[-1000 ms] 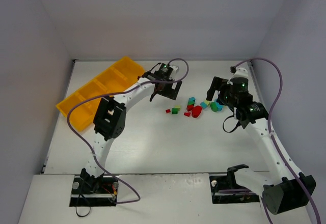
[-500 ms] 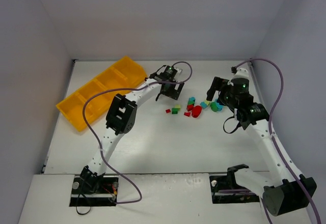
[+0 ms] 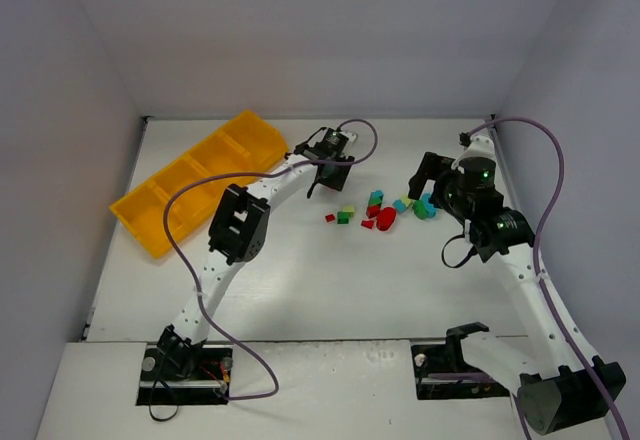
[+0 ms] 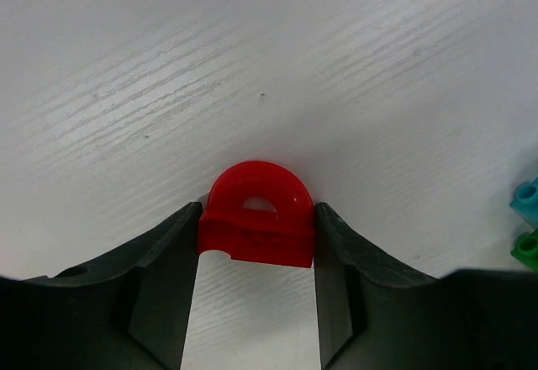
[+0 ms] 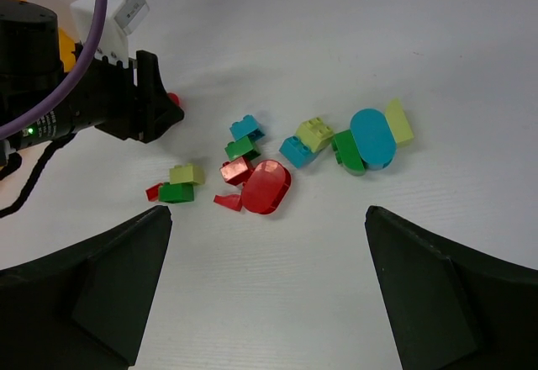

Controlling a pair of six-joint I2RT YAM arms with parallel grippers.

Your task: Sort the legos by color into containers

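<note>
In the left wrist view a red arch-shaped lego (image 4: 256, 214) sits on the white table with both fingers of my left gripper (image 4: 259, 212) pressed against its sides. From above, that gripper (image 3: 330, 174) points down at the table, left of the lego pile. The pile holds a red rounded piece (image 5: 267, 187), a light blue rounded piece (image 5: 371, 137), green (image 5: 346, 153) and yellow-green bricks (image 5: 187, 173). My right gripper (image 5: 267, 219) hangs wide open above the pile, holding nothing. The yellow-orange containers (image 3: 232, 125) lie at the far left.
The tray's four compartments run diagonally from the back wall toward the left wall (image 3: 100, 190). A purple cable (image 3: 355, 135) loops over the left arm. White walls close the table on three sides.
My left gripper has shifted slightly right and its jaws have closed from wide open onto the red arch lego. The right gripper stays open and has barely moved.
</note>
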